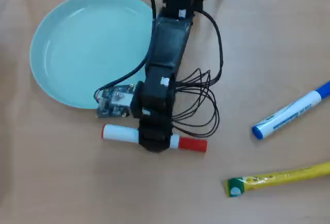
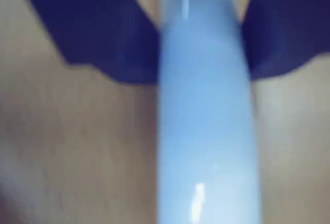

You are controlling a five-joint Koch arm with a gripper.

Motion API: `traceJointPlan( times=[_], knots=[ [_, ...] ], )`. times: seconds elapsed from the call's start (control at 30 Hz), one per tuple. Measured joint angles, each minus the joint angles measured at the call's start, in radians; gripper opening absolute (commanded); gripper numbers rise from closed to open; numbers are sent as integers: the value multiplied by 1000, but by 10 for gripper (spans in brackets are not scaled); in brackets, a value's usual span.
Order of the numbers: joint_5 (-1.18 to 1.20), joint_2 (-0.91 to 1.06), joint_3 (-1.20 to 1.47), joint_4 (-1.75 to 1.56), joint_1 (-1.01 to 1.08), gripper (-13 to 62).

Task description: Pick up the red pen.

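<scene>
Table: plain light brown wood (image 1: 62, 183), and I see it from above.
Gripper: my black gripper (image 1: 154, 137) is down over the middle of the pen, one jaw on each side, closed on it.
Pen: thick white marker with a red cap (image 1: 192, 144) lies flat, cap to the right; up close its barrel (image 2: 206, 131) looks pale blue.
Plate: round light green plate (image 1: 77, 49) sits top left.
Others: white marker with blue cap (image 1: 289, 112) and yellow tube with green end (image 1: 278, 178) lie far right.
</scene>
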Motion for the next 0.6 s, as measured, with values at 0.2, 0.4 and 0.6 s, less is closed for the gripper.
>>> traceJointPlan(
  times=[0.2, 0.4, 0.6],
  knots=[
    [5, 58, 2, 51, -20, -65],
    [5, 176, 5, 64, -41, -65],
    [6, 236, 6, 84, -49, -65]
  ],
)
